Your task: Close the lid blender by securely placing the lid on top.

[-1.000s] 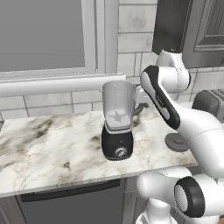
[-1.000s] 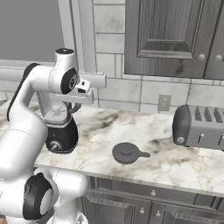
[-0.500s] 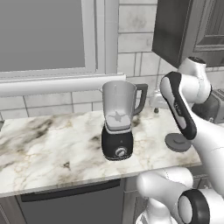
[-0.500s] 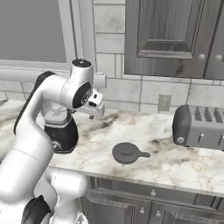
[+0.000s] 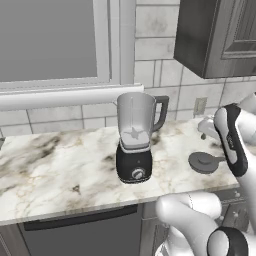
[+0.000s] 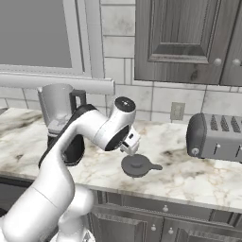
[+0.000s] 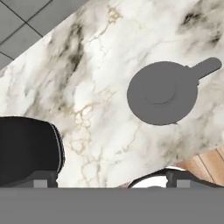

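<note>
One lid [image 7: 162, 92] lies flat on the marble worktop [image 5: 60, 160], right of the blender [image 5: 135, 137] and well apart from it, a tab jutting from its edge. The gripper [image 6: 131, 147] hangs just above it, holding nothing; I cannot tell how wide the jaws stand. A descent off the knob could slide the disc toward the near edge. The fingertips are cut off at the hand view's bottom.

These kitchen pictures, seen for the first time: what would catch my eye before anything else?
Probably the big white robot arm, bending over the marbled stone counter with its gripper above a flat round dark grey lid lying there. Next, the blender with its clear jar and black base, standing open-topped to the lid's left below the window. A grey boxy toaster sits at the counter's right end.
</note>
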You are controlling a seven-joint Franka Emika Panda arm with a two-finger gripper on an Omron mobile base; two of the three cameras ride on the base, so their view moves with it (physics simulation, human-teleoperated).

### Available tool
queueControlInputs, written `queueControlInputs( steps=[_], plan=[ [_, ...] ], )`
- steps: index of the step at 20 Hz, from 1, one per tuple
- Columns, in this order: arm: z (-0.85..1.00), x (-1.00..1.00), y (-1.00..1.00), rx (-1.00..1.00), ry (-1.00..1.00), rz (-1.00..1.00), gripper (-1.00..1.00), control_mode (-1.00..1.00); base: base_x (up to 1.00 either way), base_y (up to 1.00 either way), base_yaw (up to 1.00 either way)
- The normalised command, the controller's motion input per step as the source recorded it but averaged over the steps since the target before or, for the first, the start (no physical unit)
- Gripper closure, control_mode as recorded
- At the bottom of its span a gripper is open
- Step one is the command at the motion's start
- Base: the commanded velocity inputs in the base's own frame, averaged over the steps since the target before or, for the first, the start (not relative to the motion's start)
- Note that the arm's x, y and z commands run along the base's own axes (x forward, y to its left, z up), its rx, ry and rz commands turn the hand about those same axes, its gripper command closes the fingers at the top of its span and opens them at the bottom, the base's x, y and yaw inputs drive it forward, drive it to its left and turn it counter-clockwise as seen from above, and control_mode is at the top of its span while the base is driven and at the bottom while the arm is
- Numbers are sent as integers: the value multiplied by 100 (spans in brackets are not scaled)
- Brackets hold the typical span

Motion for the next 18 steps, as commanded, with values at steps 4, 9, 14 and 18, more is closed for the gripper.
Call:
queueControlInputs(
  steps=[4,9,14,18],
  plan=[
    [-15,0,-73,0,-3,-2,-100,-100,0,0,0],
    [-28,9,-64,2,3,-28,-100,-100,0,0,0],
    [-43,8,-35,13,9,-56,-100,-100,0,0,0],
    [-53,27,-31,9,14,-49,-100,-100,0,0,0]
  ],
)
